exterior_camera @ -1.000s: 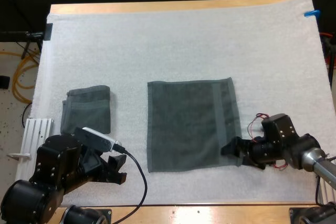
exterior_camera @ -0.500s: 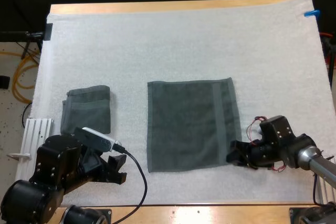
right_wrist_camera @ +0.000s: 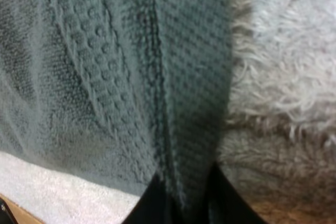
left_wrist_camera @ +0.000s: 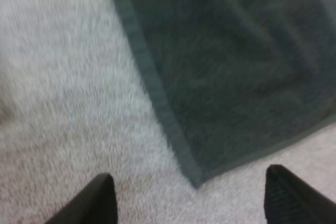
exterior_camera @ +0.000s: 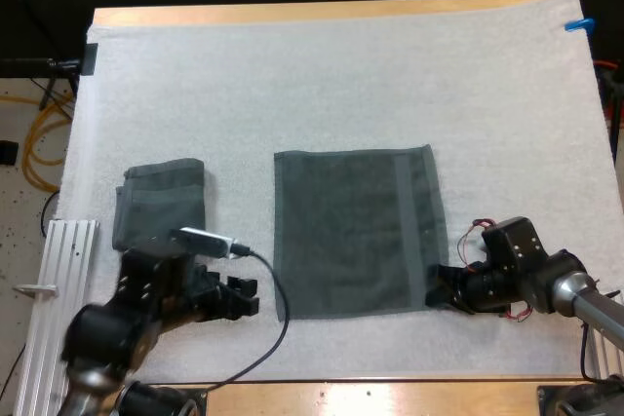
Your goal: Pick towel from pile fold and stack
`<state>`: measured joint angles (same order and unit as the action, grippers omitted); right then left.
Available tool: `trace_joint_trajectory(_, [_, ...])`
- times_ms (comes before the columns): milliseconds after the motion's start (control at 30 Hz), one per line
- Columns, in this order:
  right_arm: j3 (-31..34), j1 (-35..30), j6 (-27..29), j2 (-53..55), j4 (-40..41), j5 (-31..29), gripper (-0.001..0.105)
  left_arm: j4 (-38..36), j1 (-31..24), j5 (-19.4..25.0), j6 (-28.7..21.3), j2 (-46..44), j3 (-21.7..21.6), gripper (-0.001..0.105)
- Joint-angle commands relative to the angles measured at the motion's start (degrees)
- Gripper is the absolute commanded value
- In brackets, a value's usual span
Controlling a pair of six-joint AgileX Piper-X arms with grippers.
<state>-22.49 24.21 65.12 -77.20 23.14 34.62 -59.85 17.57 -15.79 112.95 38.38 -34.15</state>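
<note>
Grey-green spread towel [exterior_camera: 353,231] lies flat on the white mat [exterior_camera: 322,75], long axis running near to far; the folded towel [exterior_camera: 159,204] sits well to its left. Right gripper [exterior_camera: 441,287] is pinched onto the hem at the near right corner. Left gripper [exterior_camera: 246,296] — fingers wide apart, holding nothing — sits just left of the near left corner, which lies ahead between its fingers.

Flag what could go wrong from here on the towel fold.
1. The right gripper is shut on just the hem at the spread towel's near right corner. A shallow pinch may slip on lifting.
2. The left gripper is open, short of the near left corner. If only one corner rises, the towel could skew.
3. The folded towel lies close to the left gripper, which might brush it.
</note>
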Motion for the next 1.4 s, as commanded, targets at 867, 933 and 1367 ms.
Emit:
trace_joint_trajectory(867, [0.8,0.4,1.1,-0.9,1.7,-0.9,0.0,20.7,0.0,-17.3,1.1,33.8,7.9,0.058])
trace_joint_trajectory(933, [0.8,0.4,1.1,-0.9,1.7,-0.9,0.0,21.1,0.0,-18.2,1.1,34.8,8.5,0.058])
trace_joint_trajectory(1367, [0.8,0.4,1.1,-0.9,1.7,-0.9,0.0,23.9,1.1,-23.0,1.2,42.4,8.4,0.058])
